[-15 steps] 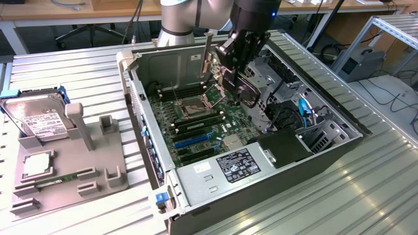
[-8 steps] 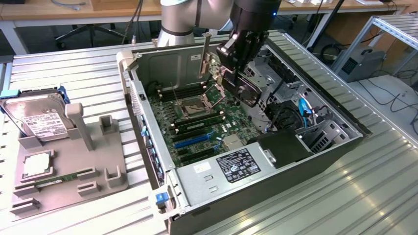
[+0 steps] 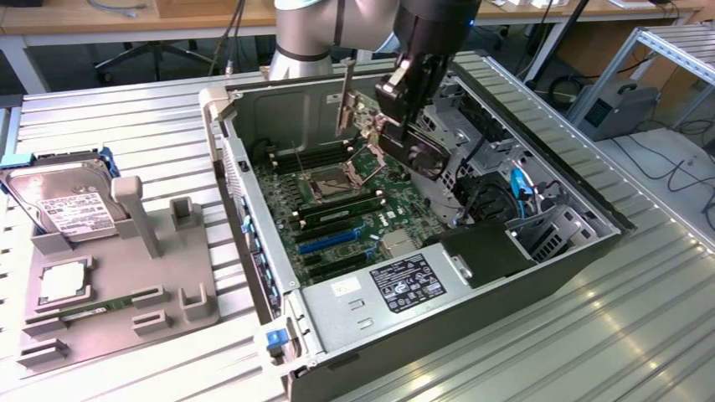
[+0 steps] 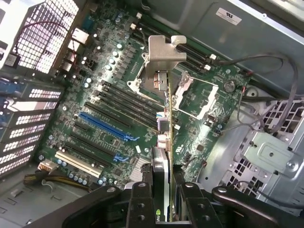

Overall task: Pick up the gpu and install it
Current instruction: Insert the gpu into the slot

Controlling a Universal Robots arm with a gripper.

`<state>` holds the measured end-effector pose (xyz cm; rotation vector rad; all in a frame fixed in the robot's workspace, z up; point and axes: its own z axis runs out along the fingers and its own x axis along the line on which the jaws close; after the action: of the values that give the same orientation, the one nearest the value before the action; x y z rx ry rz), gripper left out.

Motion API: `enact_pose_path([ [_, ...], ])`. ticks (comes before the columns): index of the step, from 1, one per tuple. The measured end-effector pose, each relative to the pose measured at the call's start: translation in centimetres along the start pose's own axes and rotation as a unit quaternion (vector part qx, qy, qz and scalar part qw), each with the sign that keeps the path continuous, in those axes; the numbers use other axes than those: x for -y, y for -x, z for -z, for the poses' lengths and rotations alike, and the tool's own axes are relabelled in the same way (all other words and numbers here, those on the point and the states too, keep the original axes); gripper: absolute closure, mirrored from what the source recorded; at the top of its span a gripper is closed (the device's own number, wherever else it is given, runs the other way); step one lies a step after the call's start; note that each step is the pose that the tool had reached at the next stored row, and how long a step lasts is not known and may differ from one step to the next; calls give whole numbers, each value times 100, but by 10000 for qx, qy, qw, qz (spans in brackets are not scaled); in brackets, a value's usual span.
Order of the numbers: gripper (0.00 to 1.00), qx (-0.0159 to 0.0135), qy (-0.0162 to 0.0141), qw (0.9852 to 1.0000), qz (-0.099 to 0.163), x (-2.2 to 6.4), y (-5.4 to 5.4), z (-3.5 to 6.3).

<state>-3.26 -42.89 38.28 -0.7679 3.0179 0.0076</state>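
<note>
The end effector [image 4: 166, 204], jaws partly closed on the flat faces of the gpu [image 4: 163, 57], holds the thin card edge-down above the motherboard [image 4: 109, 109] inside the open computer case [image 3: 335, 301]; it looks light, stiff and fragile

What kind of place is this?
Probably a robotics lab or workshop: a robot arm holds a gpu over an open computer case on a slatted metal bench, and a hard drive sits in a grey holder.
</note>
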Motion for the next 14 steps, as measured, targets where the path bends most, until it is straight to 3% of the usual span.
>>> enact_pose_path([
  [7,73,1,11,9992,391,0,0,0],
  [14,73,2,21,9971,763,0,0,0],
])
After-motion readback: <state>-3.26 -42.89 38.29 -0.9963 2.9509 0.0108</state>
